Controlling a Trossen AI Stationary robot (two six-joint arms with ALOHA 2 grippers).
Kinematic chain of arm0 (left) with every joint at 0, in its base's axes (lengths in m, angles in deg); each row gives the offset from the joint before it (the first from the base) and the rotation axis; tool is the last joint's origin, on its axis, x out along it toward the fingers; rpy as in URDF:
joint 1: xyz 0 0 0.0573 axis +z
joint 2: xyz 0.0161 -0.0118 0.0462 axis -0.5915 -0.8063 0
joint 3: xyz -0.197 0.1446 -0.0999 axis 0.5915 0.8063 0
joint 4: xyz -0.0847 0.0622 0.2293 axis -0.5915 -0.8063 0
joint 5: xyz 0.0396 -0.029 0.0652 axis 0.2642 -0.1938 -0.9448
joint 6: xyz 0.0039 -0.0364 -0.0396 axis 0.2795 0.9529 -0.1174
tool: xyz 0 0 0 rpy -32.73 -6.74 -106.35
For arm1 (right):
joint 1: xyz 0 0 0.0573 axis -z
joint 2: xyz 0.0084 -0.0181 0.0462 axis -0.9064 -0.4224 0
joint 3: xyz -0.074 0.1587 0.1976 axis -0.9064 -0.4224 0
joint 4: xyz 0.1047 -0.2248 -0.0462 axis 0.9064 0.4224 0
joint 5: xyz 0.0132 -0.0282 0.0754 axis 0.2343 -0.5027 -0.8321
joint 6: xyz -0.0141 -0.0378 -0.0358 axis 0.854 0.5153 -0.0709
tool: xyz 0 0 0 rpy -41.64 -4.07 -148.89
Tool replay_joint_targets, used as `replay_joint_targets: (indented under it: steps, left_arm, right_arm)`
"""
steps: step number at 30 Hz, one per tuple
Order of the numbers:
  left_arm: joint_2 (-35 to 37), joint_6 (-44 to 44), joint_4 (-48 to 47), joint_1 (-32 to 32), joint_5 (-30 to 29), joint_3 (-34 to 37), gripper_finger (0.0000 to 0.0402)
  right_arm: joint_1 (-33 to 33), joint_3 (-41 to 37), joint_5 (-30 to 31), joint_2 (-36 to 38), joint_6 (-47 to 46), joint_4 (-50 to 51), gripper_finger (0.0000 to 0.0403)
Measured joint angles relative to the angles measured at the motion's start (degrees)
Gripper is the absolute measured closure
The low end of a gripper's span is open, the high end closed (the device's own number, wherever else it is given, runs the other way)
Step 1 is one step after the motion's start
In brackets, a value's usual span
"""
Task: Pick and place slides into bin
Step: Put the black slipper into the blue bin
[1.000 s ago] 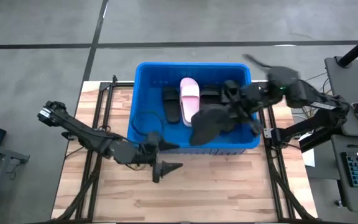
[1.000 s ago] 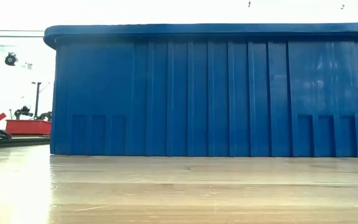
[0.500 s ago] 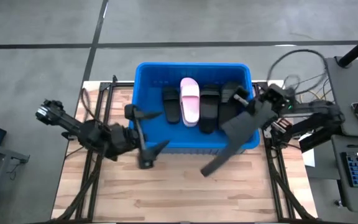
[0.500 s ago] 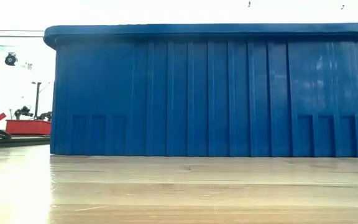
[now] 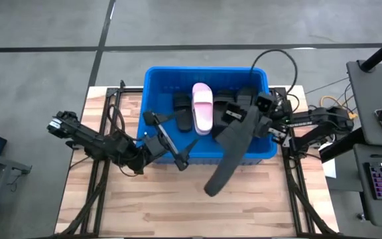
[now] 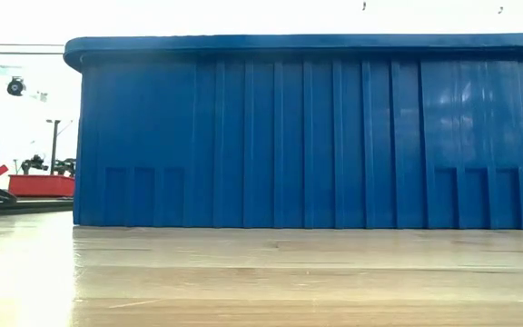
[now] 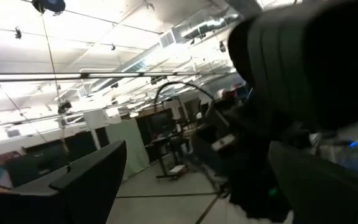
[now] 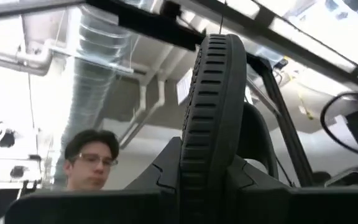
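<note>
We are pinching a black slide in the right gripper to drop into the bin; left gripper is hanging spread, free.

Grey floor with dark seams surrounds the wooden bench; silver ducts and bright ceiling lights hang overhead.

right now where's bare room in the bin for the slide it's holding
The right end effector grips a black slide. The bin's left end, between its wall and the black slides, is bare. Middle and right are crowded around the pink slide.
</note>
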Motion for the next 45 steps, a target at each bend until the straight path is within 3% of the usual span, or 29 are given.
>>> replay_joint_targets:
  steps: [8, 13, 31, 45]
  left_arm:
    - [-0.1, 7.87, -1.08, 0.21, 6.51, -0.05, 0.0024]
    - [-0.49, 9.74, -2.32, 0.26, 10.31, -0.42, 0.0024]
    - [-0.57, 9.8, -5.75, -0.02, 7.21, -0.13, 0.0024]
    - [-0.28, 9.69, -5.41, 2.11, 4.94, -1.3, 0.0037]
  right_arm:
    - [0.0, 5.65, -6.7, -4.7, -1.81, 0.9, 0.0363]
    - [0.95, 6.58, -6.81, -8.1, -1.97, 1.1, 0.0363]
    - [6.92, 6.6, -7.15, -7.83, -1.52, 1.34, 0.0363]
    - [6.54, 5.9, -8.19, -8.22, -3.89, 2.67, 0.0363]
